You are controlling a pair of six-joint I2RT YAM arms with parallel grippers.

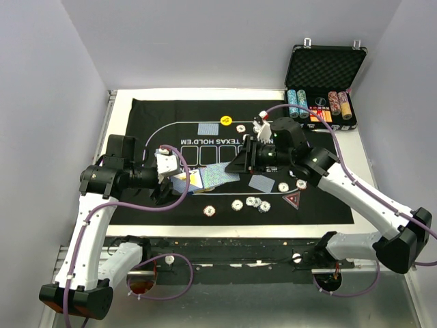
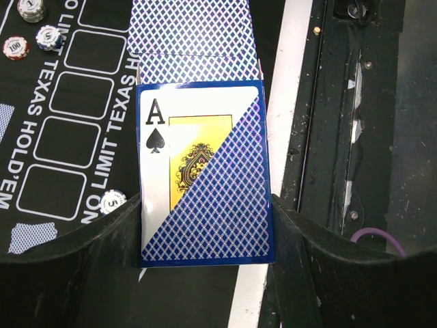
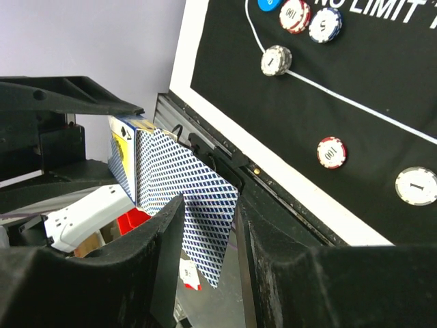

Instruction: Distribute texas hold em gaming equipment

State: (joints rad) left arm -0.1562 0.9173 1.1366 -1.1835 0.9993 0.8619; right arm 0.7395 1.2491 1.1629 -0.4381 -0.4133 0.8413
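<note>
Right pincer (image 3: 210,229) is set narrow. Both fingers stand apart around the end of a blue-backed playing card (image 3: 188,181), so it's judged as not gripped. That card sticks out of the open end of a blue cardboard card box printed w/ an ace of spades (image 2: 205,157). Left pincer (image 2: 205,219) is closed on the box's lower sides, and the box is held up near the front edge of the black felt mat (image 1: 157,113) on the desk (image 1: 205,96).

Step in hand is prob dealing, i.e. one card taken from the deck. Next the card must be slid fully free w/o others dragged along, then laid on the mat. Small striped round poker chips (image 1: 252,202) are scattered on the mat.
</note>
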